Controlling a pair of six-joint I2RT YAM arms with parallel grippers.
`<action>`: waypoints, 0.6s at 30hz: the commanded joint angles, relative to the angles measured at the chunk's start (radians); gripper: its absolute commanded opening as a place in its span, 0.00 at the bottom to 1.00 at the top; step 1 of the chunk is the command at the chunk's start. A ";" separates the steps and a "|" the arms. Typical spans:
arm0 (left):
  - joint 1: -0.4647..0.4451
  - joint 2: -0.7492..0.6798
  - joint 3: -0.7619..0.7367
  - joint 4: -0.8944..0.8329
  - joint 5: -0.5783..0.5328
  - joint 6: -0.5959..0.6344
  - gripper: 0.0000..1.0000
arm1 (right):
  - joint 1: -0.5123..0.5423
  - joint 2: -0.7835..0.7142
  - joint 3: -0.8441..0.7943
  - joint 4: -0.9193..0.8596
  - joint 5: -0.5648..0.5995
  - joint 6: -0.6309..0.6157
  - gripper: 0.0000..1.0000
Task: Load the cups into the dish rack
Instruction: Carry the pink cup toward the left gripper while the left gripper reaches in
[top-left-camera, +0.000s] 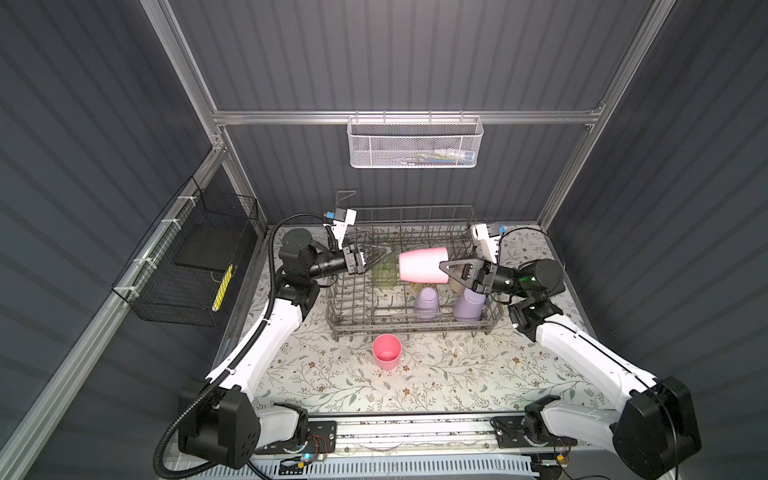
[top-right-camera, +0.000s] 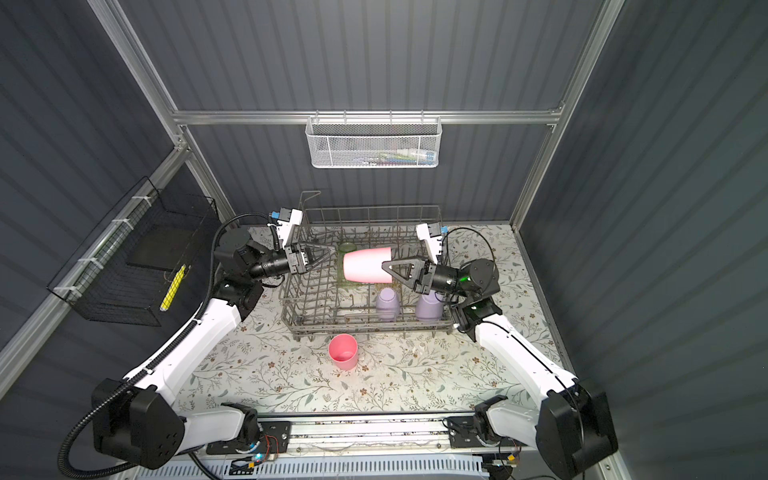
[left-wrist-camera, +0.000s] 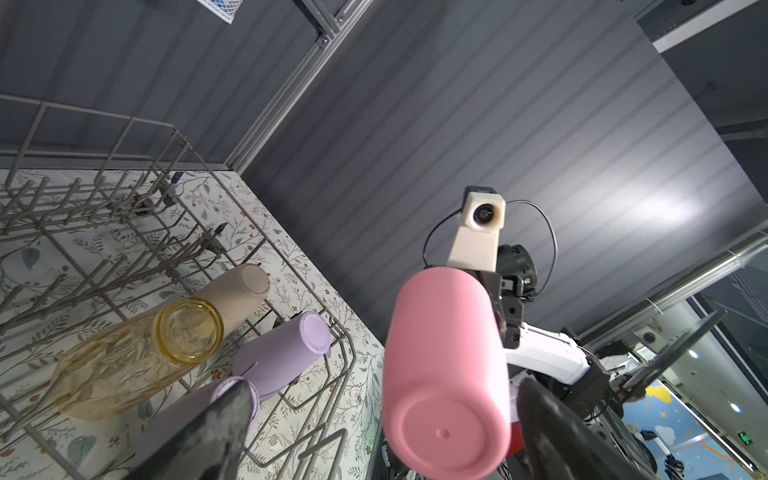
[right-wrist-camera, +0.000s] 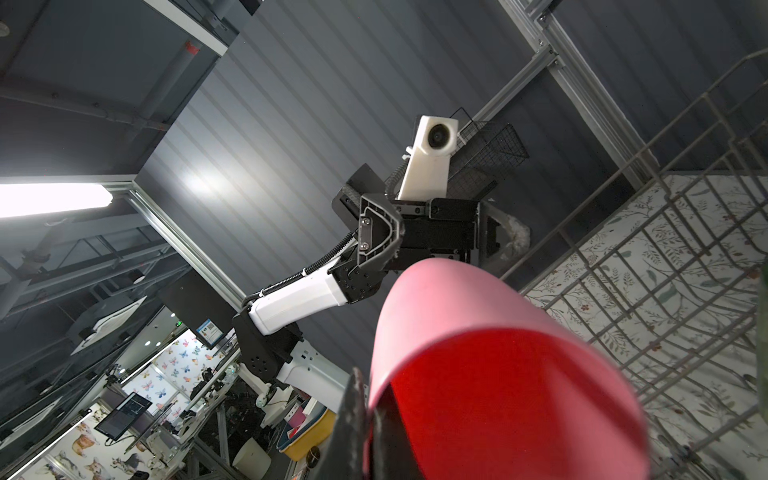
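Here, both arms were held over the dish rack (top-left-camera: 415, 328) from opposite sides, elbows bent and wrists roughly level, the grippers facing each other. The right gripper (top-left-camera: 445, 266) was clamped on the wall of the held pink cup (top-left-camera: 422, 265) at its mouth. The left gripper (top-left-camera: 380, 257) was spread wide, with nothing between its fingers (left-wrist-camera: 216, 428). The held pink cup was kept above the rack's middle with its long axis level, running left to right; its closed base was turned left toward the left gripper and its mouth right. The base was not touched by the left fingers. Inside the rack, at its near right, the lilac cups (top-left-camera: 426, 304) were seen bottom up, with a beige cup (left-wrist-camera: 239, 299) and a yellow cup (left-wrist-camera: 137, 357) beside them and a green cup (top-left-camera: 384, 272) under the held one. A second pink cup (top-left-camera: 387, 352) was stood mouth up on the table (top-left-camera: 457, 374), just near of the rack. The table was covered in a floral print and enclosed by grey ribbed walls (top-left-camera: 415, 54), on which a white mesh basket (top-left-camera: 413, 143) and a black wire basket (top-left-camera: 183, 266) were hung.
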 joint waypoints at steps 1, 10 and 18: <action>0.006 -0.025 -0.022 0.104 0.057 -0.056 0.99 | -0.002 0.015 0.009 0.099 -0.018 0.033 0.00; -0.031 0.000 -0.055 0.143 0.092 -0.070 1.00 | 0.002 0.074 0.025 0.143 -0.022 0.071 0.00; -0.065 0.023 -0.043 0.100 0.081 -0.021 1.00 | 0.025 0.107 0.057 0.142 -0.028 0.081 0.00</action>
